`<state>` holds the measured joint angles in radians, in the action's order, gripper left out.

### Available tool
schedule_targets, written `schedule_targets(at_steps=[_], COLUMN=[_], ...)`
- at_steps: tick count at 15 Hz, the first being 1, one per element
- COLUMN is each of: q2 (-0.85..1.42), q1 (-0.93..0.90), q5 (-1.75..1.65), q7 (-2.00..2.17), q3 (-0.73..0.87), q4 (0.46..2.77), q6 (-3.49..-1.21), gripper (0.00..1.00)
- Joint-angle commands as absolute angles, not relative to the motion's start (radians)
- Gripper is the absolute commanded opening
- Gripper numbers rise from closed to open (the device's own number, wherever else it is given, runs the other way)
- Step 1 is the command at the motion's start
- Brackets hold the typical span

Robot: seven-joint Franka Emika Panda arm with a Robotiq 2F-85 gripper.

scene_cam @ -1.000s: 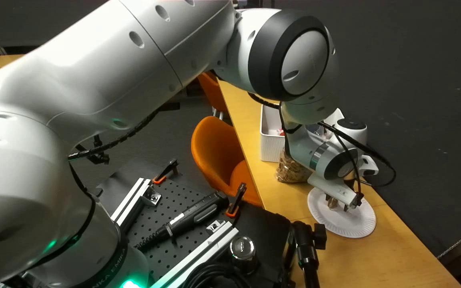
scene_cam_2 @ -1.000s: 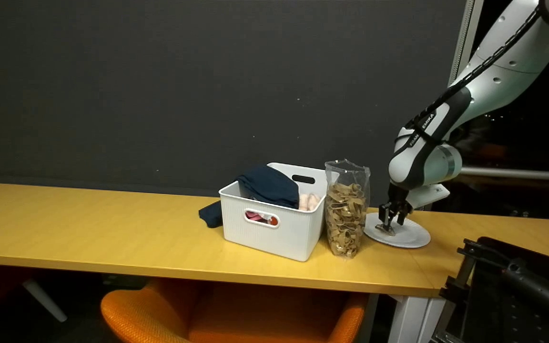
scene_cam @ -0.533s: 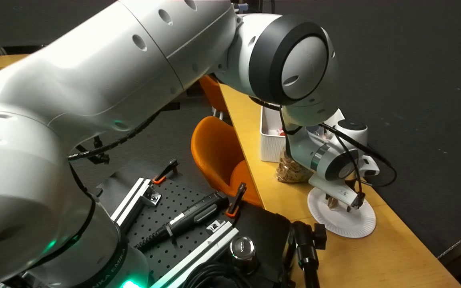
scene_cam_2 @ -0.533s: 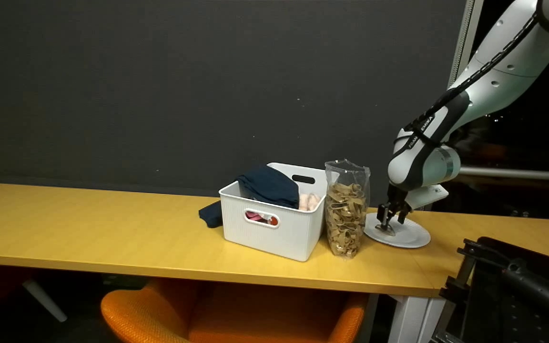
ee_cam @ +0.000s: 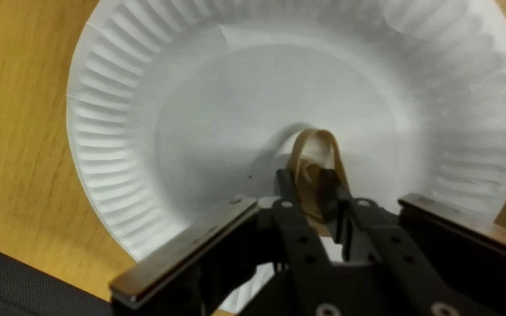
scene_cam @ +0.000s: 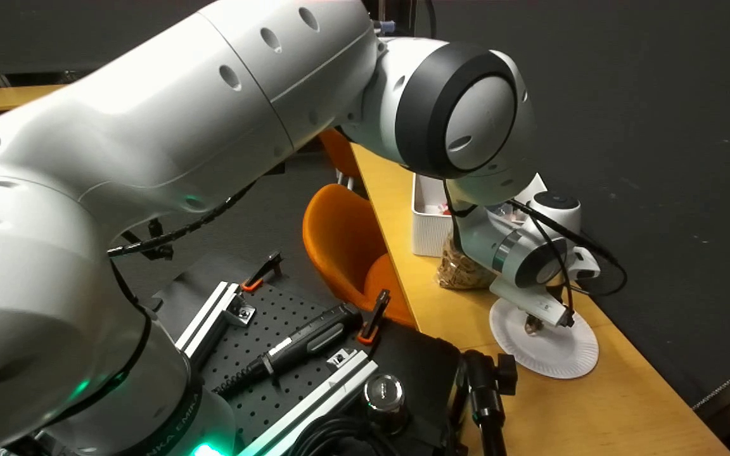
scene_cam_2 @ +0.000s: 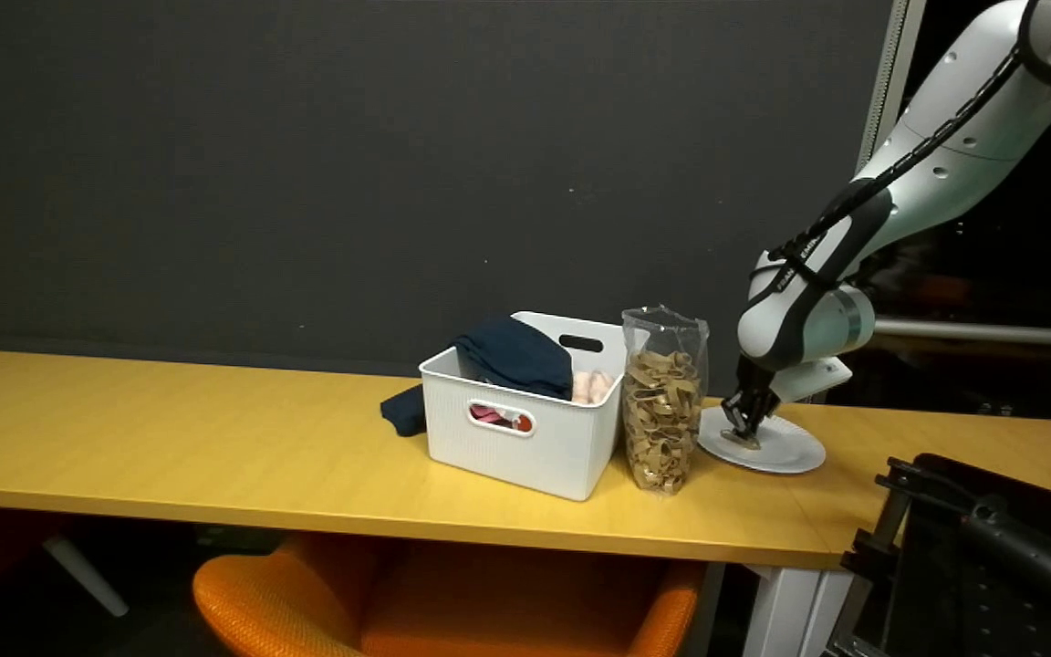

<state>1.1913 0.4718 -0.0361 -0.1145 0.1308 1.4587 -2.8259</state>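
Closes on a looped brown band (ee_cam: 308, 193) between the 2 jaws of the gripper (ee_cam: 307, 177), not yet pinching firmly. Has it low, inside the ridged edge of a white paper plate (ee_cam: 218, 105); cannot tell contact from a gap beneath. Has beside the plate, on the yellow table (scene_cam_2: 215, 438), an upright clear bag (scene_cam_2: 667, 328) of brown strips (scene_cam_2: 662, 424), then a white basket (scene_cam_2: 516, 461) holding dark blue cloth (scene_cam_2: 525, 358).
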Motion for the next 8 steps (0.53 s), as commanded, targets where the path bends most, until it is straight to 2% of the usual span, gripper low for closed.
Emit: schedule_targets(at_steps=[1, 8], q2=[1.225, 1.162], q1=[0.473, 0.471], q5=[-0.014, -0.013], q7=[-0.123, -0.124], q3=[0.121, 0.12], q4=[1.419, 1.473], q6=[-2.826, -2.836], gripper=[0.0, 0.01])
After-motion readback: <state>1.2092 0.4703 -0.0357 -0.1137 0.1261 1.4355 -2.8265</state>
